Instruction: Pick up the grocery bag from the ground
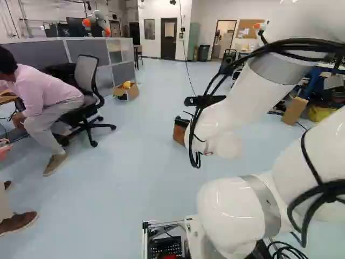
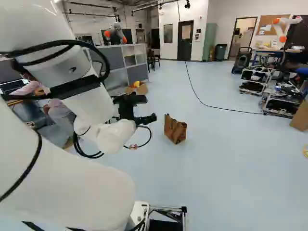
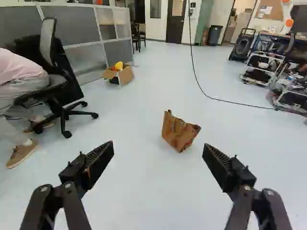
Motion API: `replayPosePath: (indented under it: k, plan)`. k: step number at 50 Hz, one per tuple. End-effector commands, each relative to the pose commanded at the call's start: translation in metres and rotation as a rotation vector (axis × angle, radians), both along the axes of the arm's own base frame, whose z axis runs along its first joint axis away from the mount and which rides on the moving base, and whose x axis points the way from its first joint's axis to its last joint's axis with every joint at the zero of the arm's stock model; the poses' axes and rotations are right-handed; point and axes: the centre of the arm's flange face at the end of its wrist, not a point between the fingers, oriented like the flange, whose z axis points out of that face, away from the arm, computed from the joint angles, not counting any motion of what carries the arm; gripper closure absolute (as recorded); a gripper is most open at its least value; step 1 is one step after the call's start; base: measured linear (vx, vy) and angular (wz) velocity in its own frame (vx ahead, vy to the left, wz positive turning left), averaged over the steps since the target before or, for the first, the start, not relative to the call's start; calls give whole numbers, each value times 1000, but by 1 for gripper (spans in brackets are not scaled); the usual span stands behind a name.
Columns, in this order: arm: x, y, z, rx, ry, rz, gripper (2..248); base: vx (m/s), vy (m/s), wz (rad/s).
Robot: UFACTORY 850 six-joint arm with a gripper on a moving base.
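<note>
Wrist view: the brown paper grocery bag [image 3: 179,132] stands on the floor [image 3: 144,191], ahead of and below the gripper [image 3: 158,148], whose fingers are wide apart, holding nothing; its rim seems to run aslant to their closing line. The right base view shows it whole; in the left, the arm [image 1: 226,116] partly hides it

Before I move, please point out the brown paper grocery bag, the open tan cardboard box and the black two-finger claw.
Grocery bag [image 3: 179,132]: wrist view, middle of its side.
Cardboard box [image 3: 126,75]: wrist view, its side wall.
Claw [image 3: 158,149]: wrist view, midway between its two fingertips.
</note>
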Motion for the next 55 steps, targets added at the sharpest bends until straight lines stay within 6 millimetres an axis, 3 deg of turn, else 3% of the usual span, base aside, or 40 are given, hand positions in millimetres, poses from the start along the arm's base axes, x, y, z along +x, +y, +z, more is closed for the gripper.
replayPosePath:
  k: [55]
  plan:
    - [0, 0, 0, 0, 0, 0, 3, 0, 0, 0]
